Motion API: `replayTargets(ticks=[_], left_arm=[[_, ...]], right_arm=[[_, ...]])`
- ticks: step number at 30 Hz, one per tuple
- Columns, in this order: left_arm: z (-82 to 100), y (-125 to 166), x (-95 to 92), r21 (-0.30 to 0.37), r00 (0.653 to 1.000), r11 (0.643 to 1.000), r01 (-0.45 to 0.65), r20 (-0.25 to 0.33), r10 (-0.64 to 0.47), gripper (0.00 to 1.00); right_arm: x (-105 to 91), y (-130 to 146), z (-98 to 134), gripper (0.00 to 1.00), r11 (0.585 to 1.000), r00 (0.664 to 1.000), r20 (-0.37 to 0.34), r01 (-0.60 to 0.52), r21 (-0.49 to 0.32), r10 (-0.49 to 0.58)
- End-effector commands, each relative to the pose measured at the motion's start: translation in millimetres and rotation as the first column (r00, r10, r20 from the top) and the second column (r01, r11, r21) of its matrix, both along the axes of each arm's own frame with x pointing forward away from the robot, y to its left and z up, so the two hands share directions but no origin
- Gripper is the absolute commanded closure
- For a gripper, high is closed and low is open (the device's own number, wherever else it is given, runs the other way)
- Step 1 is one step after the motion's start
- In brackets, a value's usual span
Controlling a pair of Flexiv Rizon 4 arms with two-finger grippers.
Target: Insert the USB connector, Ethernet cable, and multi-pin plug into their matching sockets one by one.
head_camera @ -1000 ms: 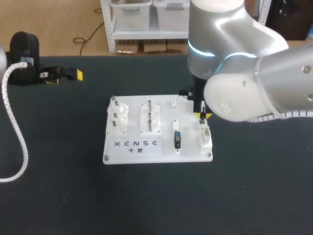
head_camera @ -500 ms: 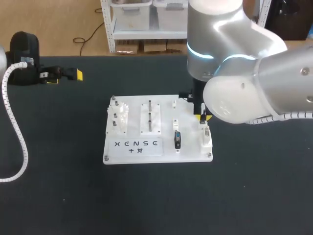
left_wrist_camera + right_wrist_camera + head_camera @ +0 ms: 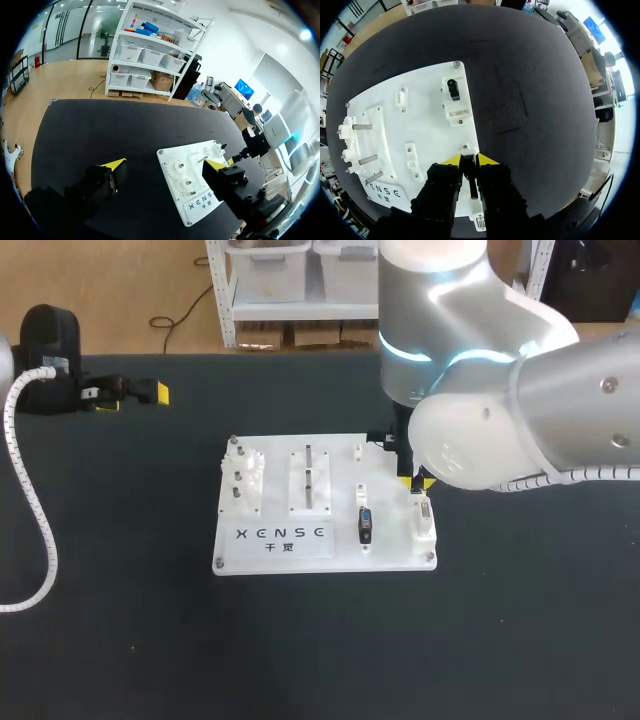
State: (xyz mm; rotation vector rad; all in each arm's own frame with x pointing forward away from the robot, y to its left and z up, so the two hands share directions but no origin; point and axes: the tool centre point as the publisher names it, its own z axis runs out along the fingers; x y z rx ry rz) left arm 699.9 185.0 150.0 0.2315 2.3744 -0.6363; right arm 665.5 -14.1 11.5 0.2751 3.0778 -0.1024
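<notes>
Black table; white gears, metal pegs

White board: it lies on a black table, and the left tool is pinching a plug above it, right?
Wrong arm. It is the right tool that is pinching the plug above the white board on the black table; the right wrist view shows it.

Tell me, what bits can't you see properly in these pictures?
Head view: the right arm hides most of the right gripper; two yellow tips show.
Right wrist view: its fingers cover the socket below; the dark plug between them is too narrow to name.
Left wrist view: the left gripper covers part of the board.
</notes>
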Motion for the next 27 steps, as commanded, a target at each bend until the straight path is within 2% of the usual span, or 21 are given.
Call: replayTargets(ticks=[1, 4, 5, 7, 8, 14, 18, 22, 27], left_arm=[[0.0, 0.0, 0.0, 0.000, 1.000, 1.000, 0.000, 0.000, 0.000, 0.00], [0.0, 0.0, 0.0, 0.000, 1.000, 1.000, 0.000, 0.000, 0.000, 0.00], [0.0, 0.0, 0.0, 0.000, 1.000, 1.000, 0.000, 0.000, 0.000, 0.00], [0.0, 0.0, 0.0, 0.000, 1.000, 1.000, 0.000, 0.000, 0.000, 0.00], [0.0, 0.0, 0.0, 0.000, 1.000, 1.000, 0.000, 0.000, 0.000, 0.00], [0.0, 0.0, 0.0, 0.000, 1.000, 1.000, 0.000, 0.000, 0.000, 0.00], [0.0, 0.0, 0.0, 0.000, 1.000, 1.000, 0.000, 0.000, 0.000, 0.00], [0.0, 0.0, 0.0, 0.000, 1.000, 1.000, 0.000, 0.000, 0.000, 0.00], [0.0, 0.0, 0.0, 0.000, 1.000, 1.000, 0.000, 0.000, 0.000, 0.00]], right_arm=[[1.6, -5.0, -14.4, 1.00, 1.000, 1.000, -0.008, 0.003, -0.002, -0.003], [0.8, -3.1, -9.7, 1.00, 1.000, 1.000, 0.000, 0.001, 0.005, -0.001], [0.0, -2.1, -6.0, 0.95, 1.000, 1.000, 0.006, 0.000, 0.005, 0.000], [-1.3, -0.1, 2.0, 0.61, 1.000, 1.000, 0.025, 0.001, 0.010, -0.001], [-1.8, 1.0, 6.1, 0.00, 1.000, 0.999, 0.035, 0.001, 0.017, -0.002], [-13.6, 12.2, 35.7, 0.00, 0.999, 0.997, 0.083, 0.002, 0.048, -0.005], [-29.9, 27.5, 51.9, 0.00, 0.998, 0.996, 0.085, 0.002, 0.057, -0.007], [-49.9, 44.9, 57.4, 0.00, 0.997, 0.997, 0.069, -0.029, 0.077, 0.024], [-69.7, 61.8, 52.9, 0.00, 0.994, 0.997, 0.040, -0.063, 0.085, 0.060]])
